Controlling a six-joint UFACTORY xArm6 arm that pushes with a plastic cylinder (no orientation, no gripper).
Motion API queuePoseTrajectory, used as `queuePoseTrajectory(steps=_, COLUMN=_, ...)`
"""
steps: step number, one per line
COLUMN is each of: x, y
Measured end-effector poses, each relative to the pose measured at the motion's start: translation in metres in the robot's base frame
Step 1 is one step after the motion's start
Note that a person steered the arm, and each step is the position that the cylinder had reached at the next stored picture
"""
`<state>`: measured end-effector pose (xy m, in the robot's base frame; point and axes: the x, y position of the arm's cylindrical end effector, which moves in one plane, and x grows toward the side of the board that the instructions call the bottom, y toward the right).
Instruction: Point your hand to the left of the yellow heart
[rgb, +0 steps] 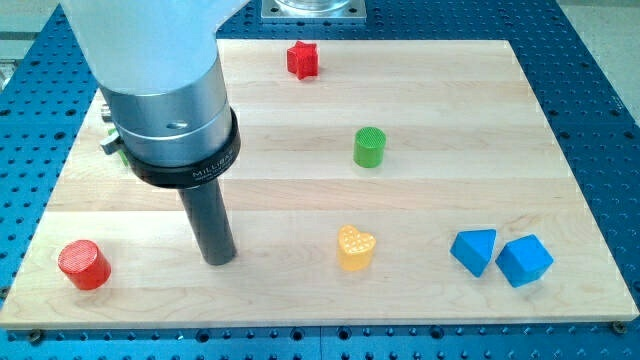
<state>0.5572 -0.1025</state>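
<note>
On my feed the wooden table (300, 300) carried five blocks that were none of my business. A red star (302, 60) sat near the view's top edge, and a green cylinder (369, 147) stood upright below it, a little toward the view's right. At the view's bottom left a red cylinder (84, 265) stood close to the table's corner. Toward the bottom right, a blue triangular block (474, 251) and a blue cube (525, 260) lay side by side (touching or nearly so).
</note>
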Motion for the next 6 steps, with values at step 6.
queuePoseTrajectory(steps=6, x=-0.041, y=0.086)
